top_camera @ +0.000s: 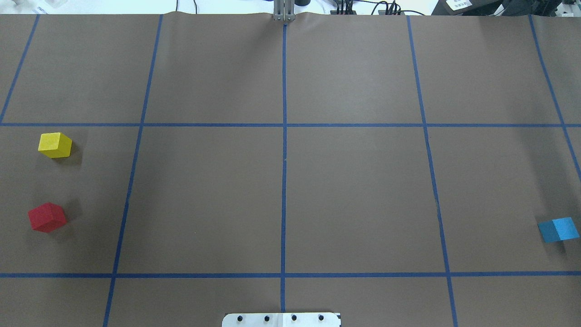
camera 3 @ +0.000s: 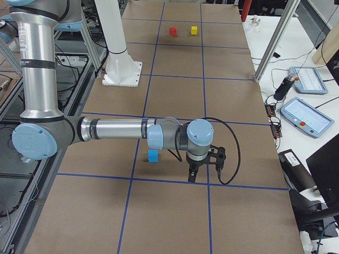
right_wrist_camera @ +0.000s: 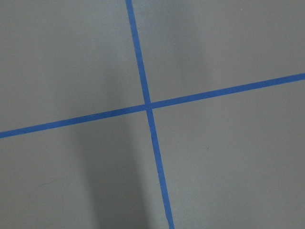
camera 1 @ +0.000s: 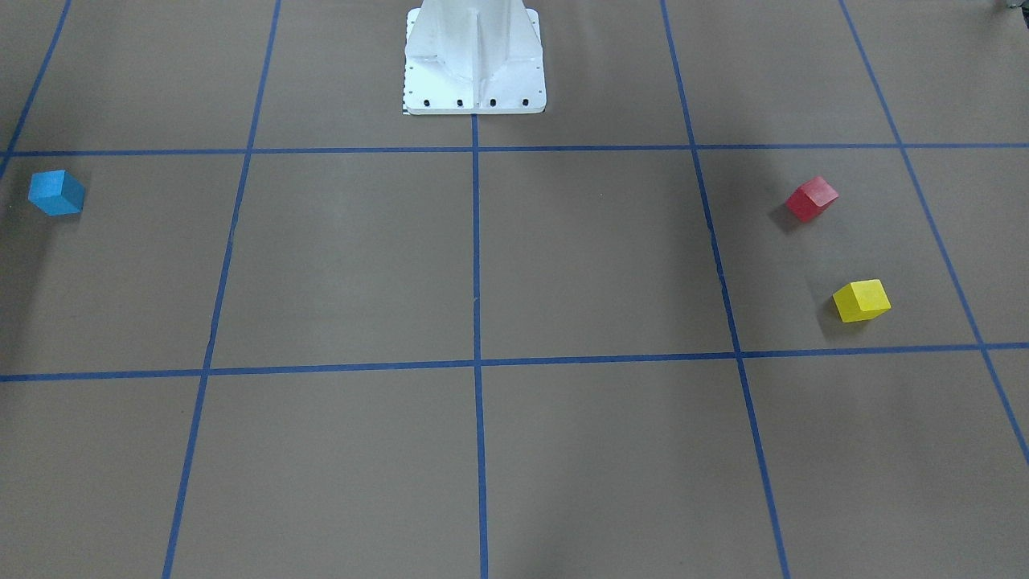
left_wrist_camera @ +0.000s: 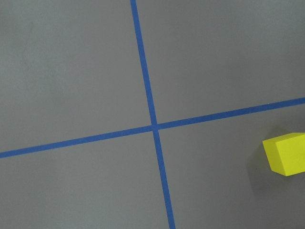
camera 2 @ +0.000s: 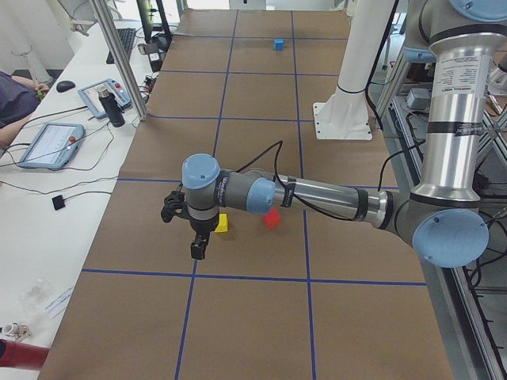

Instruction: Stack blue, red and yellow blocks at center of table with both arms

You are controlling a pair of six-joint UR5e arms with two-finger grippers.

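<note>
The blue block [top_camera: 558, 229] lies at the table's far right in the overhead view. The red block [top_camera: 47, 217] and the yellow block [top_camera: 55, 145] lie at the far left, apart from each other. My left gripper [camera 2: 198, 249] shows only in the exterior left view, hanging above the table just beside the yellow block [camera 2: 222, 223]. It is open. The yellow block also shows at the right edge of the left wrist view [left_wrist_camera: 286, 153]. My right gripper [camera 3: 192, 173] shows only in the exterior right view, near the blue block [camera 3: 153, 155]. It is open.
The white robot pedestal [camera 1: 474, 60] stands at the table's robot-side edge. Blue tape lines [top_camera: 284, 159] form a grid crossing the table's middle. A side bench with teach pendants [camera 3: 302, 114] and aluminium posts [camera 2: 119, 63] runs along the operators' side.
</note>
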